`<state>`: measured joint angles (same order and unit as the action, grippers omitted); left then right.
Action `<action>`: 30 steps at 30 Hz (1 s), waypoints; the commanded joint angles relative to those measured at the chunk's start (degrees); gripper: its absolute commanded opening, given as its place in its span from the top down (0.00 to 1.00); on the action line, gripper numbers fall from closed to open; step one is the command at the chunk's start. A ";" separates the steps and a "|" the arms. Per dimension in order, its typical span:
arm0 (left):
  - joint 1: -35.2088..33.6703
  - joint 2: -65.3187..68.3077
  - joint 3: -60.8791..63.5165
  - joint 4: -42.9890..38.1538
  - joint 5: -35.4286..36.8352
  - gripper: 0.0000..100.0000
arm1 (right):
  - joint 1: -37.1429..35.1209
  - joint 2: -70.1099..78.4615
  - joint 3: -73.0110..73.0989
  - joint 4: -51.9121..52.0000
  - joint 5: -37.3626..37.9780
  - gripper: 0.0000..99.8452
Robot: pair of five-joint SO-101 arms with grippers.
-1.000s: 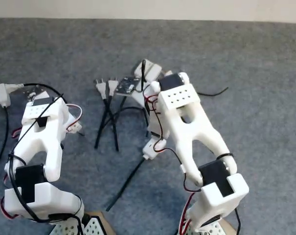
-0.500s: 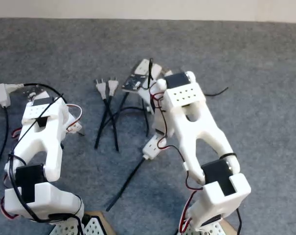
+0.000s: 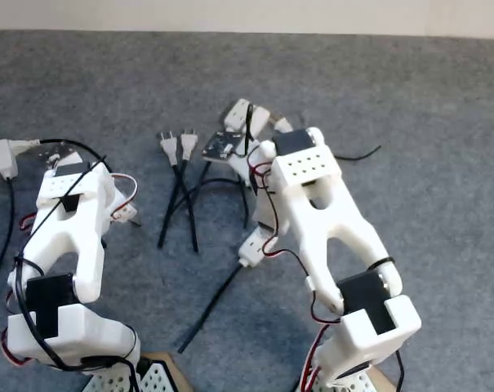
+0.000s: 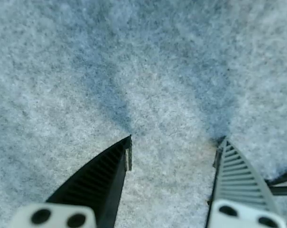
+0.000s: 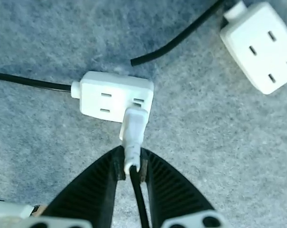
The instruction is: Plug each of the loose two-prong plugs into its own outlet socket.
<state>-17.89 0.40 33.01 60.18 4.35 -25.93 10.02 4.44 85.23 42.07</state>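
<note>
I am pinching the white two-prong plug (image 5: 134, 127) by its tail, where the black cord leaves it, with my right gripper (image 5: 132, 168) closed almost fully around it. Its nose is touching the face of the white outlet socket (image 5: 110, 95). It is looking light, hard and slick, so I am judging the stiff moulded body a surer hold than the limp cord. My left gripper (image 4: 174, 147) is hanging part open, holding nothing, over the grey carpet (image 4: 148, 61). Two more loose plugs (image 3: 168, 148) are lying side by side. I am finding no readable print anywhere.
</note>
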 commanded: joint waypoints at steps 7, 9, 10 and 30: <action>-0.40 -1.36 -0.13 -0.26 -0.26 0.71 | -0.84 4.44 2.95 -7.69 -0.70 1.00; -0.40 -1.36 -0.13 -0.26 -0.26 0.71 | -0.66 6.02 4.26 -9.54 -0.70 1.00; -0.40 -1.36 -0.13 -0.35 -0.26 0.71 | -0.66 6.73 4.88 -10.24 -0.70 1.00; 0.48 -1.27 -2.77 -0.18 -0.79 0.71 | -0.84 -10.68 -5.14 0.92 -7.82 0.78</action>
<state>-17.89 0.40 32.92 60.18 4.35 -26.20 8.18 4.62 81.80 36.97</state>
